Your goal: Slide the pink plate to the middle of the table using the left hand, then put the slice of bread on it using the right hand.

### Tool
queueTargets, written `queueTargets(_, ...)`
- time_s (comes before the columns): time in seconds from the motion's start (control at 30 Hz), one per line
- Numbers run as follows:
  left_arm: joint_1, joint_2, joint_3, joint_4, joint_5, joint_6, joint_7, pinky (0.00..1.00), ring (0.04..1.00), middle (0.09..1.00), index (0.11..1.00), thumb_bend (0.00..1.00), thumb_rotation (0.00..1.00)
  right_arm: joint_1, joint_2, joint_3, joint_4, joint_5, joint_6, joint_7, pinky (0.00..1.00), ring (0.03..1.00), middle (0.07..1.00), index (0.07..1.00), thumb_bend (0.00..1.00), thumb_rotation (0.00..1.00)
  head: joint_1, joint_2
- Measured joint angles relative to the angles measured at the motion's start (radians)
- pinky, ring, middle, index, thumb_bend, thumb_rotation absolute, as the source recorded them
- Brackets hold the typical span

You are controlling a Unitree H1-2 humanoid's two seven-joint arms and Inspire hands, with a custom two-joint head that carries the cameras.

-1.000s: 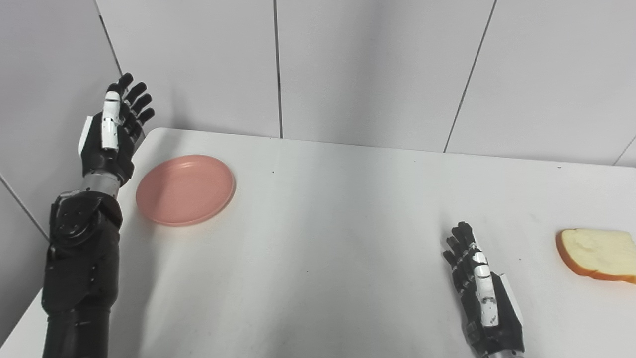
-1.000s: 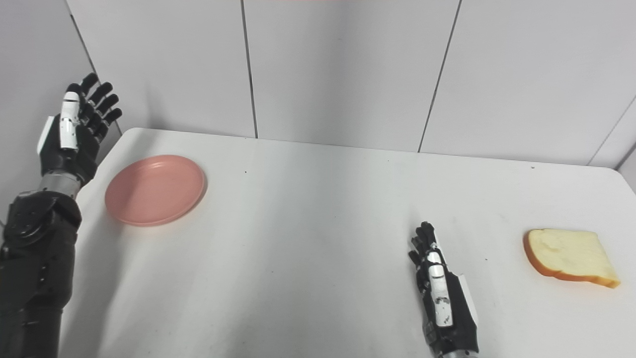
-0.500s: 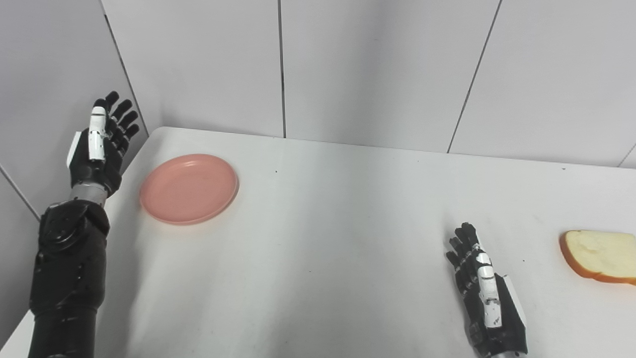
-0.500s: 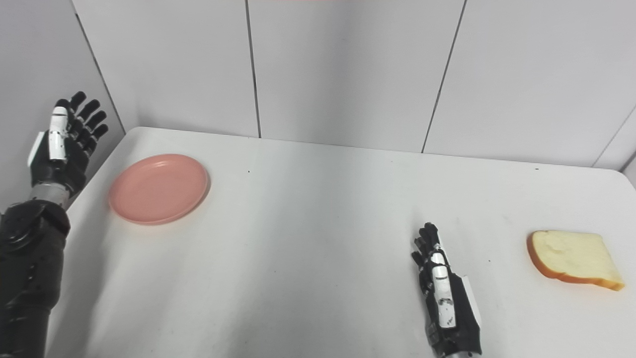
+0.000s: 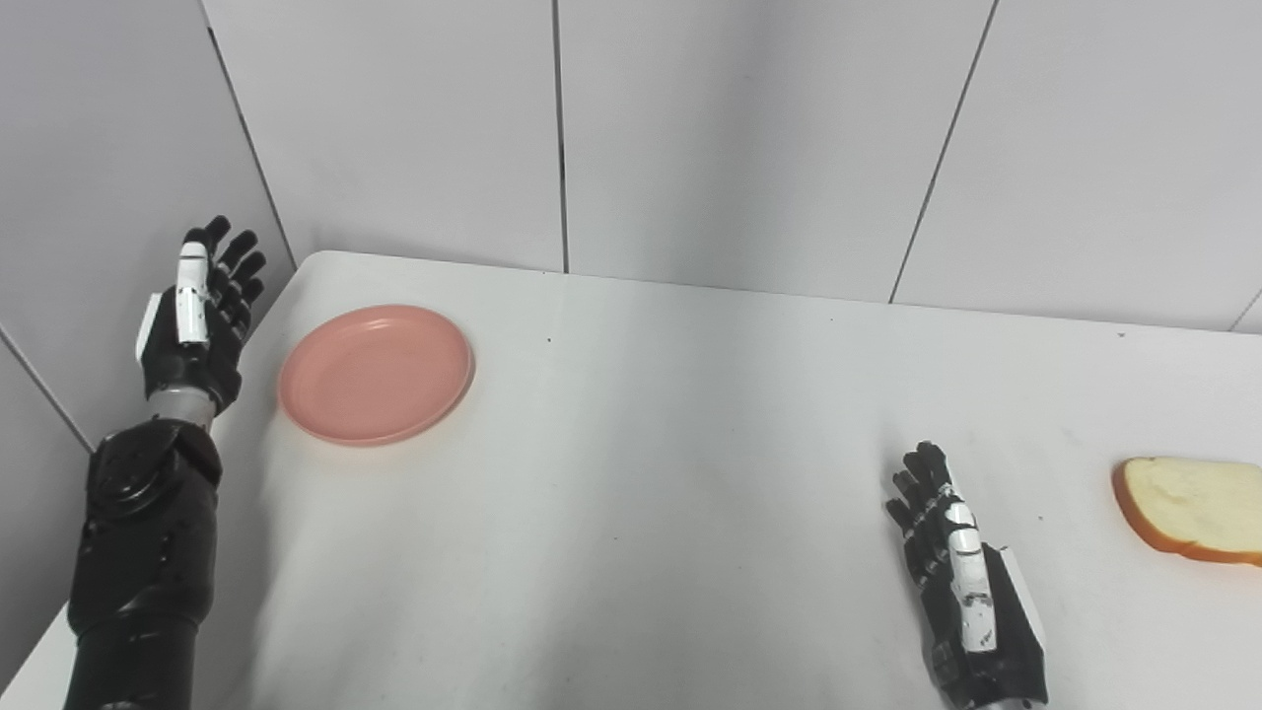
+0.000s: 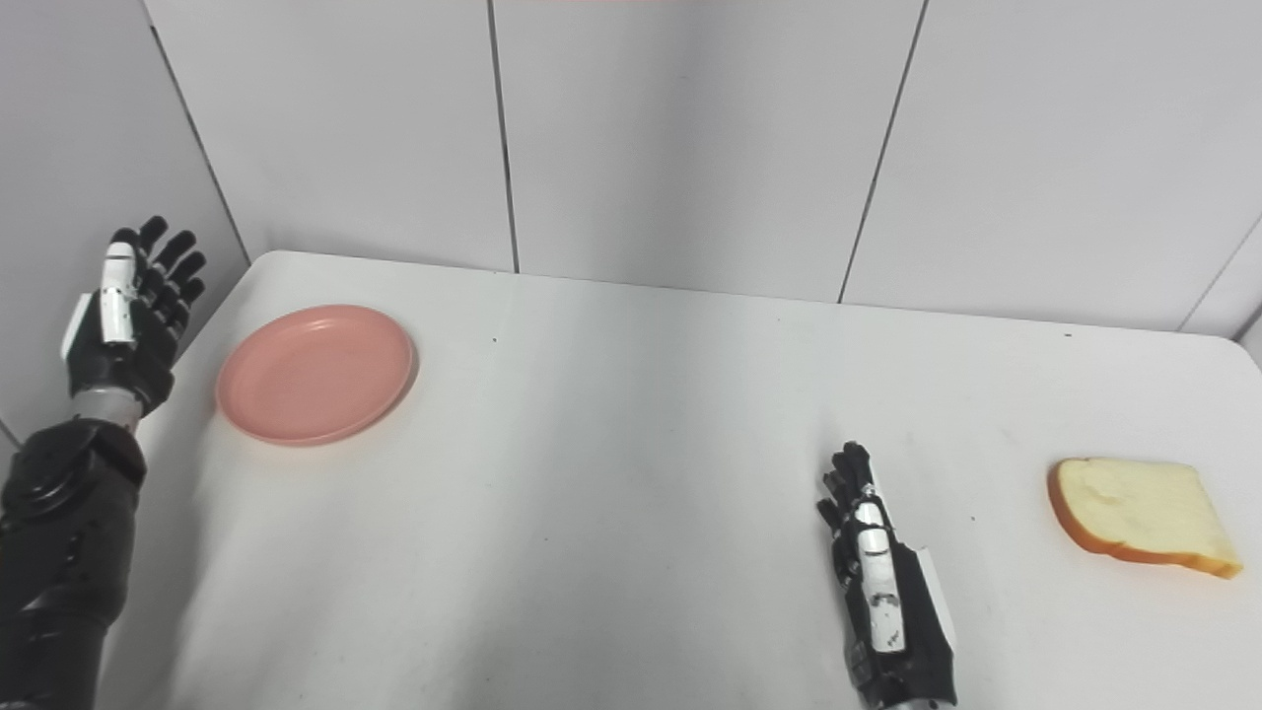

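Pink plate (image 5: 376, 374) near table's (image 5: 631, 394) far-left corner | bread slice (image 6: 1139, 516) by right edge | left hand (image 5: 195, 311) raised beyond left edge, fingers spread, empty | right hand (image 6: 882, 587) near front edge, fingers apart, empty

Left hand (image 5: 192, 320): black fingers and palm, a white strip along one finger, a white plate on the outer edge; at the left of the frame.
Left wrist (image 5: 180, 403): short silver-grey metal ring between hand and forearm.
Left forearm (image 5: 143, 552): glossy black, bulky segmented shell with small round fittings near its top.
Right hand (image 6: 885, 602): black, a white speckled strip along one finger, a white plate on its side; at the lower right of the frame.
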Motion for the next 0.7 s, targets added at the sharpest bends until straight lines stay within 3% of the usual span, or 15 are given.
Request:
queueTargets(0.43, 0.005, -0.025, 0.001, 0.004, 0.001, 0.000, 0.060, 0.96, 0.919, 0.902, 0.904, 0.44, 1.00, 0.000, 0.000, 0.000, -0.002, 0.003, 0.001, 0.000, 1.00, 1.000, 1.000, 0.994, 0.32, 1.00, 0.002, 0.006)
queueTargets(0.7, 0.037, -0.028, -0.009, 0.003, -0.005, 0.008, 0.060, 0.96, 0.939, 0.926, 0.925, 0.46, 1.00, 0.001, 0.000, -0.001, -0.003, 0.000, 0.005, -0.001, 1.00, 0.995, 0.999, 0.985, 0.32, 1.00, 0.000, 0.009)
